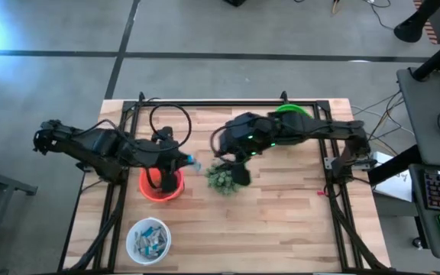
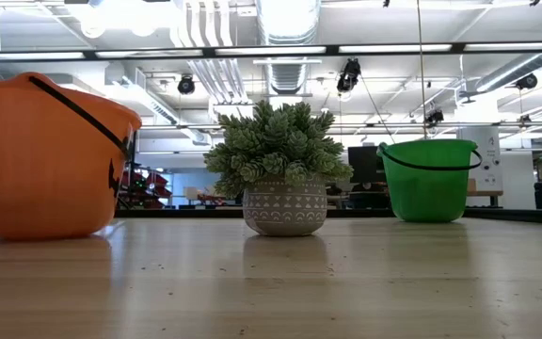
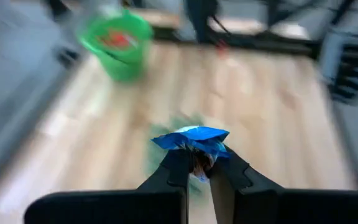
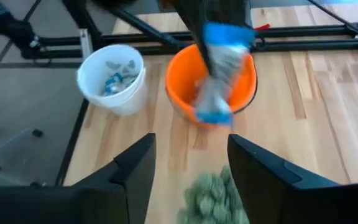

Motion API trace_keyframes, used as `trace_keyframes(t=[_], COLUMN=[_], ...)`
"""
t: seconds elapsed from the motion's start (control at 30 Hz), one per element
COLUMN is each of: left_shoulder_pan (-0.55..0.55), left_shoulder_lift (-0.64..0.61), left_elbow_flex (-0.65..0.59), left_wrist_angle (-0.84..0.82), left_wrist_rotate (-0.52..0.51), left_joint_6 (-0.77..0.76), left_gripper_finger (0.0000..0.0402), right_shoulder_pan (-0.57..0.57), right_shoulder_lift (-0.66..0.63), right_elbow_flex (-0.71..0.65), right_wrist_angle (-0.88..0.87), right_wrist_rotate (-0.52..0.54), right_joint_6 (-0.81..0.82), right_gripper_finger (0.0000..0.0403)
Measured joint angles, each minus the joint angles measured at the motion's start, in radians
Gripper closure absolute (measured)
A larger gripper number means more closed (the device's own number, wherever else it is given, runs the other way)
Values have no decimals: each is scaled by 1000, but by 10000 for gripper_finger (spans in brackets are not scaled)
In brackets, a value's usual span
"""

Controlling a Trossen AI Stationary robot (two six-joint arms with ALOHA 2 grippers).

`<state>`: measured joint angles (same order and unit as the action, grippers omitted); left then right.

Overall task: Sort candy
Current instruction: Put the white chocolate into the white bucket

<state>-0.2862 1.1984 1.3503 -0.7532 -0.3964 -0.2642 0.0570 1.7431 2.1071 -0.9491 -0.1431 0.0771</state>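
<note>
A blue-and-white candy bar (image 4: 218,68) hangs in the air by the orange bucket (image 1: 161,185), with my left gripper (image 3: 197,168) shut on it. My right gripper (image 4: 188,165) stands open just to the right of the bar, above the potted spiky plant (image 1: 224,179), with nothing between its fingers. A white bowl (image 1: 149,239) holding several wrapped candies sits near the table's front left. The green bucket (image 1: 290,112) stands at the far edge. Neither gripper shows in the low view. My left gripper pinches the bar's upper end (image 4: 224,32) between its two fingers, which slant down from the table's left. In the left wrist view the crumpled blue wrapper (image 3: 194,138) sticks out past the fingertips. The bar hangs below the fingers, lifted clear, to the right of the orange bucket's rim.
The plant's pot (image 2: 284,209) stands mid-table between the orange bucket (image 2: 45,155) and the green bucket (image 2: 428,179). A black frame (image 1: 228,103) runs around the tabletop. Bare wood lies at the front right (image 1: 281,229).
</note>
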Motion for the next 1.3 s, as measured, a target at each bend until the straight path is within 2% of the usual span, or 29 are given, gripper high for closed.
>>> trace_keyframes(t=[0.17, 0.3, 0.63, 0.9, 1.03, 1.17, 1.3], left_shoulder_pan=[-22, -71, -285, -468, -513, -518, -522], left_shoulder_lift=[-3, -4, -4, -5, -5, -5, -5], left_elbow_flex=[48, 47, 7, -78, -164, -246, -303], left_wrist_angle=[-170, -202, -295, -286, -226, -99, -8], left_wrist_rotate=[247, 354, 382, 364, 360, 359, 437], left_joint_6=[-138, -220, -456, -666, -718, -717, -750], left_gripper_finger=[396, 396, 396, 396, 396, 396, 391], right_shoulder_pan=[-2, -3, -5, -5, -5, -5, -5], right_shoulder_lift=[-39, -73, -88, -85, -85, -85, -85], right_elbow_flex=[-1, -2, -3, -3, -3, -3, -3], right_wrist_angle=[-137, -203, -281, -282, -278, -265, -265], right_wrist_rotate=[7, 13, 67, 69, 69, 70, 70], right_joint_6=[2, 46, 142, 197, 220, 230, 240], right_gripper_finger=[205, 207, 209, 211, 211, 211, 211])
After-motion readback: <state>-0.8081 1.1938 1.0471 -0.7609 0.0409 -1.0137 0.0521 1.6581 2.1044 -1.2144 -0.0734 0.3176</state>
